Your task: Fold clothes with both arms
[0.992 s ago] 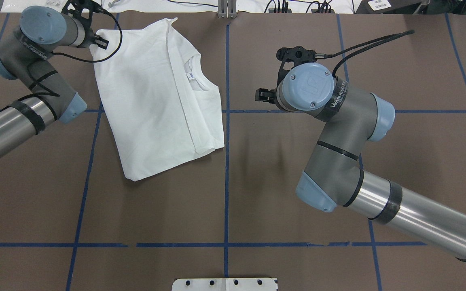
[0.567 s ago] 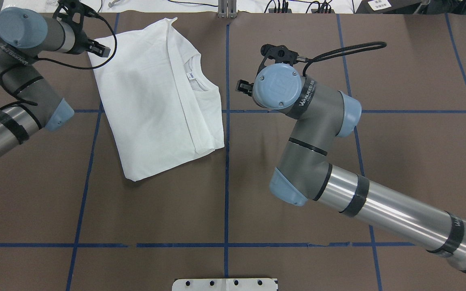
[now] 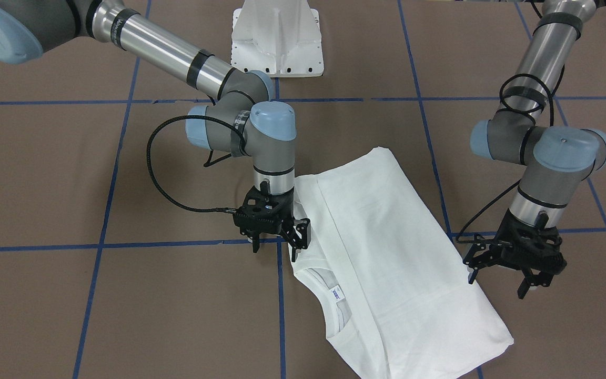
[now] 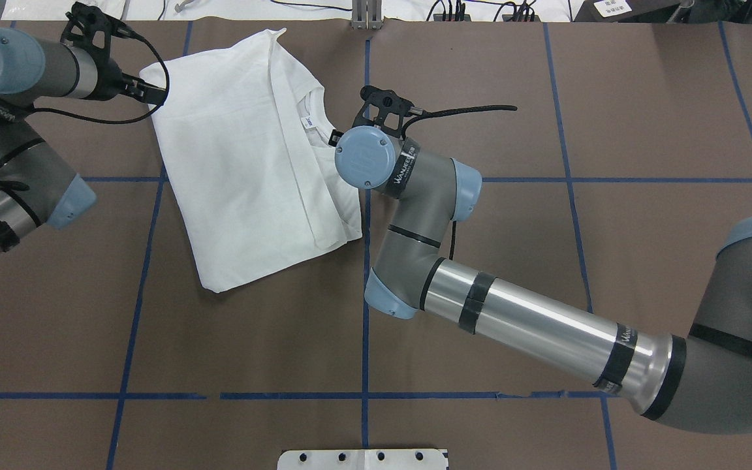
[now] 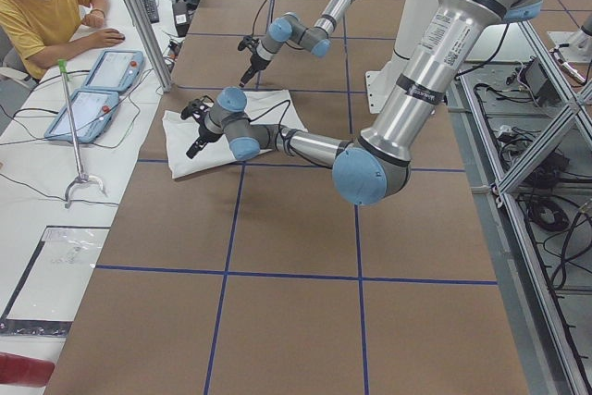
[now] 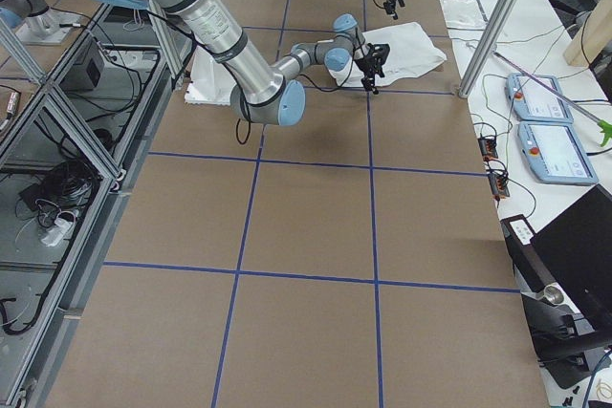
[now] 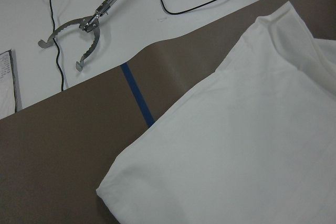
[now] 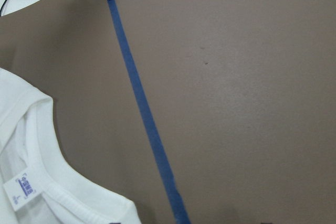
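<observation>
Since a second ago the right arm (image 4: pixel 513 320) has swung in from the right half of the worktop (image 4: pixel 546 98) to the shirt's (image 4: pixel 239 163) right edge. The left gripper (image 4: pixel 154 94) has drawn slightly outward at the far left corner.

From the front, the right gripper (image 3: pixel 275 248) stands upright beside the collar (image 3: pixel 320 300). Its jaws are spread and hold nothing, with one finger just at the cloth's edge. The left gripper's jaws are also spread and empty, hanging at the opposite edge.

From overhead, the shirt lies in the left half near the far edge. It is a tidy rectangle with a long flap laid along the collar side and no loose sleeve showing. The right gripper is mostly hidden under its own wrist.

The two side views show both grippers low at the shirt, too small to add more.

The left wrist view shows a rounded corner of cloth on the worktop, and no fingers. The right wrist view shows the collar, the label (image 8: pixel 21 190) and a blue tape line (image 8: pixel 147 124).

The lengthwise folds look done. At least one crosswise fold seems left, and neither gripper has yet gripped for it.
</observation>
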Robot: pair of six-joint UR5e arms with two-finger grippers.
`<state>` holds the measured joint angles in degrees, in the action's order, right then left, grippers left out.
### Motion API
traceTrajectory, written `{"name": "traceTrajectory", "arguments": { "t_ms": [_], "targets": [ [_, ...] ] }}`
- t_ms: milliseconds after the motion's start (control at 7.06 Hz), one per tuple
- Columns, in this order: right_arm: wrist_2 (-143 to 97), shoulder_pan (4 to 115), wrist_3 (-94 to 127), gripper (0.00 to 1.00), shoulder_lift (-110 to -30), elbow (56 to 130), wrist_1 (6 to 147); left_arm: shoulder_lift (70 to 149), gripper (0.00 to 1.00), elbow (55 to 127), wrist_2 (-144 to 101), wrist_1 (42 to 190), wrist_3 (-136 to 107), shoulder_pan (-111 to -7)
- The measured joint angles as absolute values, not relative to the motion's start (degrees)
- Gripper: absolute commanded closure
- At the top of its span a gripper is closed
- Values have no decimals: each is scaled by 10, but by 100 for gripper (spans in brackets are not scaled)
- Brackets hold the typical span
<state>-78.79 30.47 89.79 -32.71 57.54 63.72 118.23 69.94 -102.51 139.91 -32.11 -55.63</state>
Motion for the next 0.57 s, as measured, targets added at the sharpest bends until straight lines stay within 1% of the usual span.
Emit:
{"name": "traceTrajectory", "arguments": {
  "t_ms": [283, 567],
  "targets": [
    [-784, 299, 894, 22, -299, 532, 614, 1174, 0, 702, -1025, 1399, -333, -556],
    [-784, 295, 882, 26, -291, 521, 610, 1171, 0, 702, -1024, 1399, -336, -556]
  ]
}}
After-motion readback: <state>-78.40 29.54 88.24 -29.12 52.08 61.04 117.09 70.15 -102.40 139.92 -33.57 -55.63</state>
